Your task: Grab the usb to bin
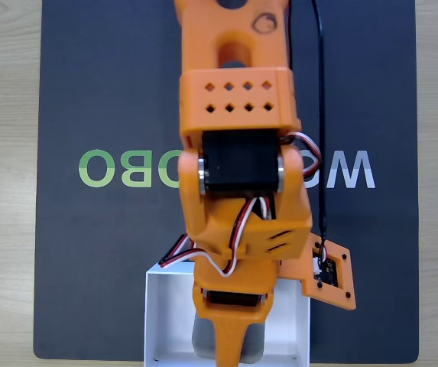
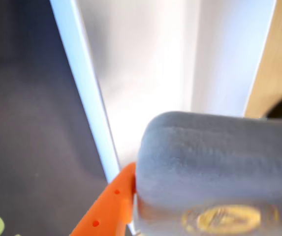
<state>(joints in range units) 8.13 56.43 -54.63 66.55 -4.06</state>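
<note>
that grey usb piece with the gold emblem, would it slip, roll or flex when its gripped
The usb looks matte and slightly textured, so it probably grips well rather than slipping. Its flat, rounded-square form seems unlikely to roll. It shows no sag over the bin, so it is likely stiff and light.

usb (image 2: 214,172) blurred, cut by frame edge, bin (image 1: 169,306) partly behind arm (image 1: 238,153)

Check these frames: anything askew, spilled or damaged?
Nothing stands out. The gripper is opening at the usb over the bin, which sits square on the dark mat. No spill or damage shows.
</note>
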